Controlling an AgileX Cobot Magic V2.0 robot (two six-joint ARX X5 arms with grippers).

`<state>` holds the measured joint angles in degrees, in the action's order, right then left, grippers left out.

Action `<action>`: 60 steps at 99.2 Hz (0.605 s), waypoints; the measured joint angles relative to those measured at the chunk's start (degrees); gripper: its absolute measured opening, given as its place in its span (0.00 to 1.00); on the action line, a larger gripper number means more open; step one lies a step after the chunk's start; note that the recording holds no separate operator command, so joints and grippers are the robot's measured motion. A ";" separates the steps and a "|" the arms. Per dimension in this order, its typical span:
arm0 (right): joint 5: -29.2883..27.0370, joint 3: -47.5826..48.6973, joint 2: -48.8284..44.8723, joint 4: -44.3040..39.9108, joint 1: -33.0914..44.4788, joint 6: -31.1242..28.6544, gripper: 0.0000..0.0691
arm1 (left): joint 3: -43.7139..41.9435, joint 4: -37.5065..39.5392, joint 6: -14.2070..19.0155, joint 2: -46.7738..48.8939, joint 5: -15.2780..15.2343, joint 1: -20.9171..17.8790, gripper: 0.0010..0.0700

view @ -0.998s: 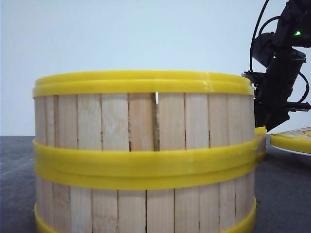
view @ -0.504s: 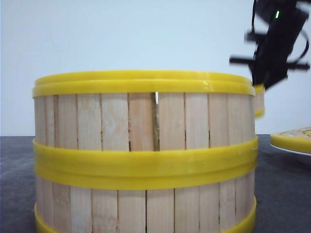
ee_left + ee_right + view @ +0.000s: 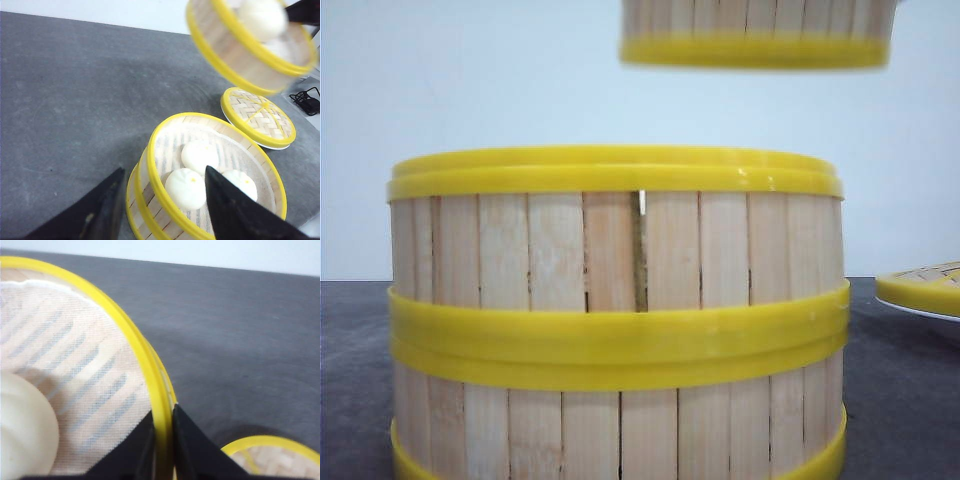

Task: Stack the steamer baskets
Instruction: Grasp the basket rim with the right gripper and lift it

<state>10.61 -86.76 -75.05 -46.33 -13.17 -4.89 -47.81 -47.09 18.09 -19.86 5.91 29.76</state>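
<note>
Two baskets stand stacked [image 3: 617, 310] on the grey tabletop [image 3: 75, 100] close to its near edge, the upper one open and holding three white buns [image 3: 186, 188]. A third basket [image 3: 250, 42] hangs in the air above and to the right of the stack, clear of it, with buns inside. The right gripper [image 3: 162, 440] is pinched on that basket's yellow rim, one finger inside, one outside. The left gripper [image 3: 162, 210] hovers spread wide, empty, beside the stack. A woven lid [image 3: 258, 117] lies on a white plate just right of the stack.
</note>
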 joint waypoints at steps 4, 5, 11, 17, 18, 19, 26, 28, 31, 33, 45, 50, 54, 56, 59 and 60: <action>1.11 0.00 1.44 -1.31 -1.18 0.81 0.04 | 0.00 -0.31 0.00 0.00 0.00 0.00 0.42; 1.51 -0.04 1.84 -1.79 -1.60 1.16 0.04 | 0.00 -0.37 -0.02 0.00 0.00 0.00 0.42; 2.73 -0.28 2.78 -3.61 -3.37 2.19 0.04 | 0.00 -0.63 -0.04 0.00 0.00 0.00 0.42; 3.76 -0.35 2.91 -5.16 -5.09 3.06 0.04 | 0.00 -0.68 -0.07 0.00 0.00 0.00 0.42; 3.87 -0.35 2.89 -5.44 -5.35 3.19 0.04 | 0.00 -0.68 -0.07 0.00 0.00 0.00 0.42; 4.07 -0.35 2.84 -5.75 -5.62 3.23 0.04 | 0.00 -0.68 -0.07 0.00 0.00 0.00 0.42; 4.20 0.02 2.27 -6.78 -7.56 4.00 0.04 | 0.00 -0.70 -0.07 0.00 0.00 0.00 0.42; 4.20 0.33 2.21 -6.75 -8.09 4.15 0.04 | 0.00 -0.70 -0.09 0.00 0.00 0.00 0.42; 4.17 0.90 2.10 -6.73 -8.87 4.46 0.04 | 0.00 -0.70 -0.09 0.00 0.00 0.00 0.42; 4.13 1.33 2.05 -6.73 -9.38 4.55 0.04 | 0.00 -0.70 -0.09 0.00 0.00 0.00 0.42; 4.07 4.50 2.03 -5.51 -12.33 4.76 0.04 | 0.00 -0.70 -0.09 0.00 0.00 0.00 0.42; 3.98 6.08 2.03 -4.07 -13.42 4.85 0.04 | 0.00 -0.68 -0.09 0.00 0.00 0.00 0.42; 3.96 7.15 2.01 -3.28 -14.23 4.85 0.04 | 0.00 -0.70 -0.09 0.00 0.00 0.00 0.42; 3.91 7.54 1.97 -3.04 -14.56 4.85 0.04 | 0.00 -0.70 -0.09 0.00 0.00 0.00 0.42; 3.91 8.11 1.90 -2.62 -15.04 4.83 0.04 | 0.00 -0.70 -0.09 0.00 0.00 0.00 0.42; 3.91 8.31 1.90 -2.36 -15.19 4.83 0.04 | 0.00 -0.70 -0.09 0.00 0.00 0.00 0.42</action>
<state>14.52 -78.46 -73.14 -48.69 -28.36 -0.05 -47.81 -47.79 18.00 -19.86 5.91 29.76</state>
